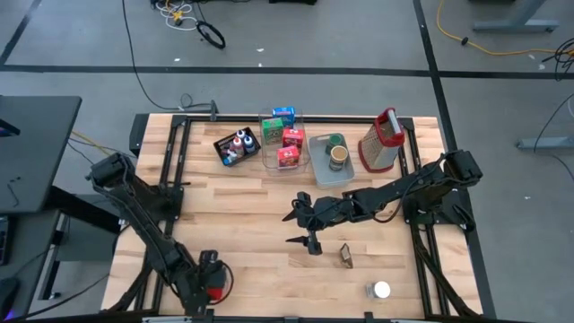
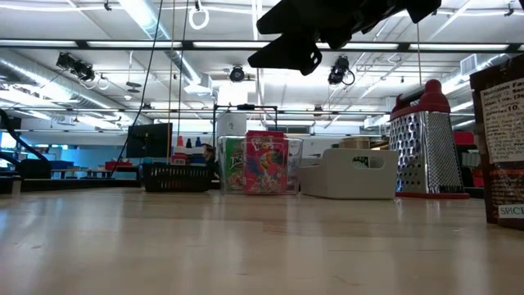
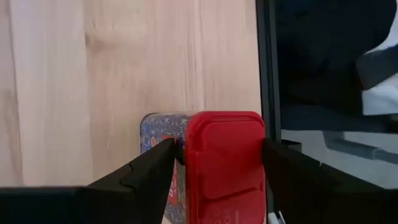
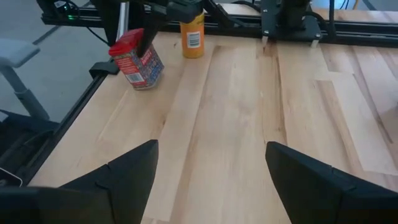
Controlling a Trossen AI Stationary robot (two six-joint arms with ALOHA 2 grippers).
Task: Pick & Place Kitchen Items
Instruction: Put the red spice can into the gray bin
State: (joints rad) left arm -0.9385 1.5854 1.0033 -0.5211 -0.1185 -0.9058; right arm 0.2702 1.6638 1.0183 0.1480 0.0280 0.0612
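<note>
A jar with a red cap [image 3: 225, 162] and a patterned label is held tilted at the table's near left corner [image 1: 215, 290], also seen in the right wrist view [image 4: 134, 59]. My left gripper [image 3: 219, 149] holds it, one finger on each side of the cap. My right gripper [image 1: 292, 230] hangs open above the table's middle, nothing between its fingers [image 4: 211, 168]. A yellow bottle [image 4: 193, 36] stands beside the jar. A small brown spice jar [image 1: 346, 256] and a white-capped item [image 1: 380, 290] sit near the front right. My left gripper's fingers [image 3: 155, 165] stand close beside the two sides of the jar's red cap [image 3: 193, 155], slanting down from above. They hold it. The jar is tilted in my left gripper.
Along the far edge stand a black tray of small bottles [image 1: 238, 146], a clear bin of little boxes [image 1: 283, 139], a grey-blue bin with cans [image 1: 330, 157] and a metal grater [image 1: 381, 142]. The table's black frame rail [image 3: 267, 62] runs right beside the jar.
</note>
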